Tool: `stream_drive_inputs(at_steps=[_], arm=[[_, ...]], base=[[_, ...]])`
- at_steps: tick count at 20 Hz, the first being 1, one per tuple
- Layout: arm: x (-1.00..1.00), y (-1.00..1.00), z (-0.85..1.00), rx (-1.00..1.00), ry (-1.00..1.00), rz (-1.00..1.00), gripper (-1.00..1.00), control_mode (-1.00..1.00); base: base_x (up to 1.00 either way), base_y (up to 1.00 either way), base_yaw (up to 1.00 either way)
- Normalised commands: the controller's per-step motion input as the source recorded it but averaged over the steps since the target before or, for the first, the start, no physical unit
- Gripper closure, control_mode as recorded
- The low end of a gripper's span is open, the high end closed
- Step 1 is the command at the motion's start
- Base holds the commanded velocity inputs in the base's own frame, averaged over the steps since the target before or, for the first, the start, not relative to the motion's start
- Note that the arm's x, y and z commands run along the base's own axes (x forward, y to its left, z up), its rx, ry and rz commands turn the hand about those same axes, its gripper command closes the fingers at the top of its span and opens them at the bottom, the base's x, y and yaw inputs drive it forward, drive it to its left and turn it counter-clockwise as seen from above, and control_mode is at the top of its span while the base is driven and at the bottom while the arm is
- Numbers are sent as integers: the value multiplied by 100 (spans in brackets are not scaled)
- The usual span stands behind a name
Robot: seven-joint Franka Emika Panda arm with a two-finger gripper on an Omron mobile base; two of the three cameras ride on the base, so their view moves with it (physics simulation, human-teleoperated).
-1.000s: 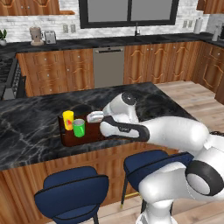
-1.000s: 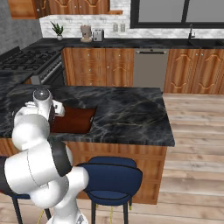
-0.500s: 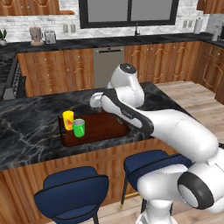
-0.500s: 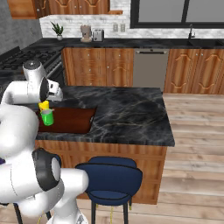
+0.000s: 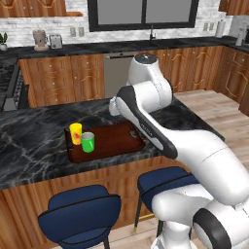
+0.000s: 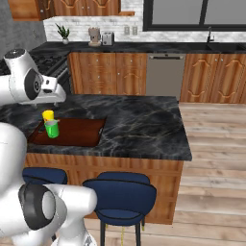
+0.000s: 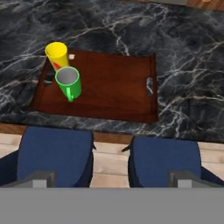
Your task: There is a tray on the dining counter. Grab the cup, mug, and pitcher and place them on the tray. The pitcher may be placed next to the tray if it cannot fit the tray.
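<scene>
Black marble dining counter (image 5: 39,133) bears reddish-brown tray (image 7: 113,83) (low-rimmed, rectangular).

You see one tray (image 7: 109,83), one yellow cup (image 7: 57,54), one green mug (image 7: 68,82), two blue stools (image 7: 52,153), and one dining counter (image 7: 183,57).

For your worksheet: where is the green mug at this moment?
The green mug stands on the tray at its left end in the hand view, close to the yellow cup.
</scene>
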Motion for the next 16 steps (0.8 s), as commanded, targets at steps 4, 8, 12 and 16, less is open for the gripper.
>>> stream_drive_inputs(at_steps=[4, 8, 12, 16], arm=[[-68, -56, 11, 2, 0, 0, -100, -100], [-51, -34, 0, 0, 0, 0, -100, -100], [-36, -44, 0, 5, 0, 0, -100, -100], [-16, -20, 0, 4, 0, 0, -100, -100]], base=[[0, 0, 0], [0, 0, 0], [0, 0, 0], [0, 0, 0]])
